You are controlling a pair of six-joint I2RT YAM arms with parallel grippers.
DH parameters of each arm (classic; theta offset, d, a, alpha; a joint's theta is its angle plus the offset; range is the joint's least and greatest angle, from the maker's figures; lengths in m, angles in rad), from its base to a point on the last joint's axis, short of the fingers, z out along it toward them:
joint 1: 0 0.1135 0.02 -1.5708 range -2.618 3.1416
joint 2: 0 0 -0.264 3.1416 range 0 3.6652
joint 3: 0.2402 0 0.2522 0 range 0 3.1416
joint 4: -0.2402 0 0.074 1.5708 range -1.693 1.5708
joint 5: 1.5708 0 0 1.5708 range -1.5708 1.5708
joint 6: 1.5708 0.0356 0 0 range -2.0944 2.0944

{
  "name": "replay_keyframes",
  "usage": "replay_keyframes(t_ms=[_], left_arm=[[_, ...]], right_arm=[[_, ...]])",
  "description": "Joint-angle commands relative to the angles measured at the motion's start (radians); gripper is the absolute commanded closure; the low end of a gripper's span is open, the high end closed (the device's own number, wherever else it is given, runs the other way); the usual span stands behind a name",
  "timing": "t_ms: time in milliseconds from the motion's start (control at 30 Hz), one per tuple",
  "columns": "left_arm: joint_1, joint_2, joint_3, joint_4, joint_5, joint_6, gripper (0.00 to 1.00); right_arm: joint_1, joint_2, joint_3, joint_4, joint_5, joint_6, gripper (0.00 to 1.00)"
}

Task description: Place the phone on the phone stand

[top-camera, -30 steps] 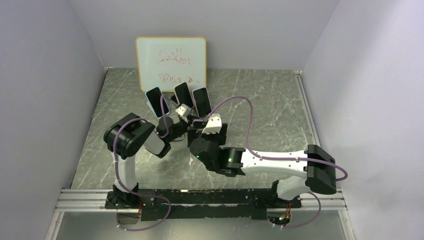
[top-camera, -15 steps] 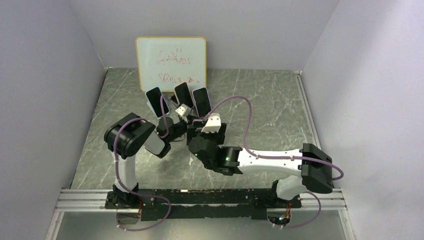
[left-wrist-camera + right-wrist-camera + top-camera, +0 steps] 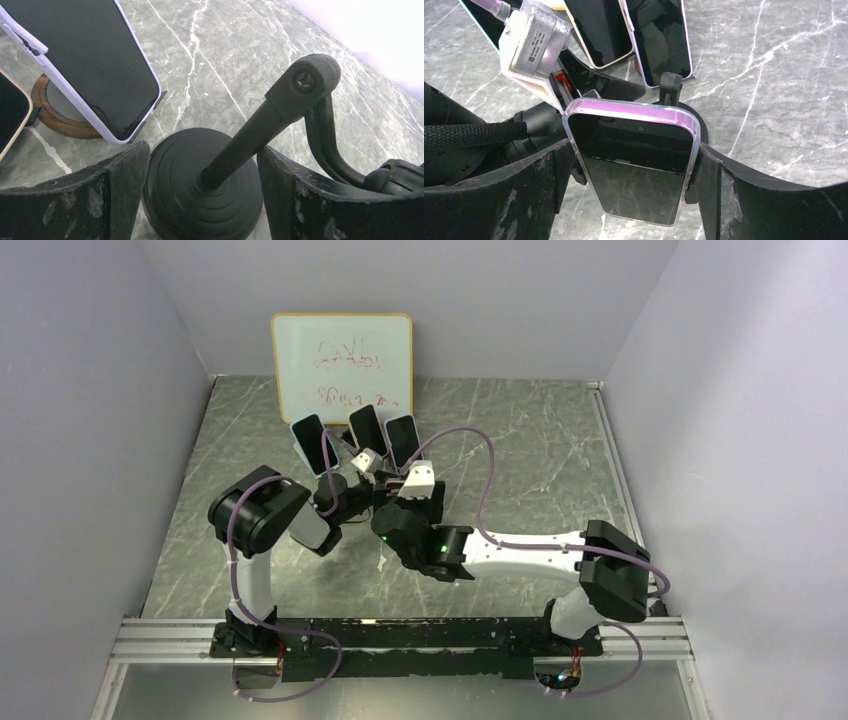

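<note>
Marbled grey table [image 3: 560,460], pale walls on three sides, and a whiteboard [image 3: 342,365] propped at the back with red scribble we cannot read. Three other phones [image 3: 365,430] stand in a row in front of it.

On the left we note the left gripper [image 3: 202,147] straddling the round base of the black phone stand [image 3: 190,200]. Its jaws are wide, and both fingers [image 3: 125,175] look pressed against the base, so we read this as a bracing grip. A white-cased phone [image 3: 95,65] leans on a wooden base [image 3: 60,120] just beside it.

To the right, the right gripper [image 3: 634,150] has the phone [image 3: 631,180] between its jaws, still closing across the width on the long edges. The phone is off the table and close in front of the stand's head.

Handling, as we judge it: the phone is a stiff slab of moderate weight with a glass face that will not forgive a knock. The clear, pink-rimmed case should give the pads some bite. The edge grip suits the job because it leaves the bottom edge free to seat. The stand looks light and top-heavy, so it is likely to skid or tip if nudged — hence the brace.

Hard to make out:
- The stand's cradle lip appears in no view — the phone hides it from the right wrist, and the left wrist view cuts off the curved arm at the frame edge.
- From above, wrists and cable cover the meeting point.
- We cannot tell whether the phone touches the stand yet.
</note>
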Motion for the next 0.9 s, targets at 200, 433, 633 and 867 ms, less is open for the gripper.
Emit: replay_keyframes(t_ms=[200,433,633,867], left_arm=[[0.011,0.000,0.019,-0.028,-0.015,0.030,0.18],[0.013,-0.029,0.015,-0.058,-0.020,0.036,0.18],[0.012,-0.089,0.005,-0.116,-0.031,0.045,0.13],[0.013,-0.185,0.017,-0.219,-0.026,0.077,0.12]], right_arm=[[-0.048,0.020,0.009,0.033,-0.035,0.035,0.25],[-0.091,0.007,-0.021,0.056,-0.032,0.011,0.33],[-0.124,-0.066,-0.074,0.055,-0.031,-0.010,0.34],[-0.161,-0.164,-0.138,0.016,-0.031,-0.040,0.33]])
